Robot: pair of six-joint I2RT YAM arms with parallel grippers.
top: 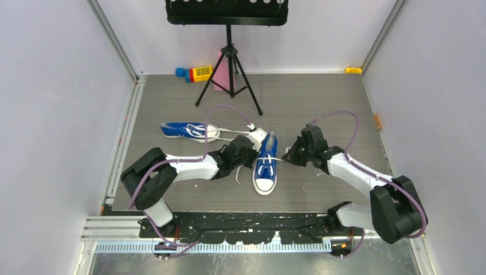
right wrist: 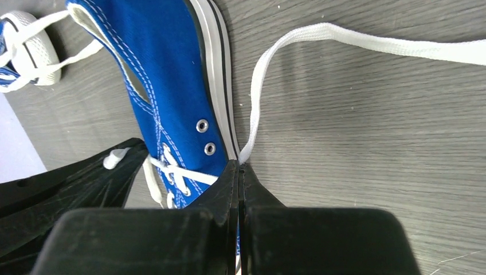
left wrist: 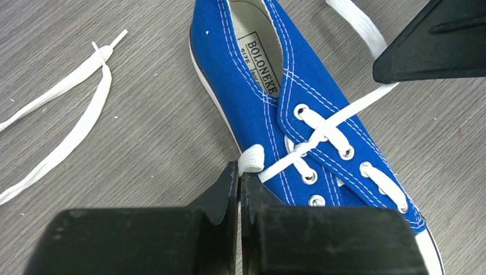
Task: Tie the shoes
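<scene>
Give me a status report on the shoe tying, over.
Left tool shut on left lace strand. Right tool shut on right lace strand. Near shoe between them, laces crossed, no bow yet. Second shoe off left, not in the way.

Blue canvas shoes (top: 265, 163) — white laces (left wrist: 57, 132), white toe caps (top: 264, 187) — on grey wood-grain table (top: 321, 103)

Near shoe (top: 265, 166) ctr, betw. L tool (top: 249, 156) & R tool (top: 288, 158), lace (left wrist: 367, 103) in each; 2nd shoe (top: 186, 130) behind-left.
</scene>
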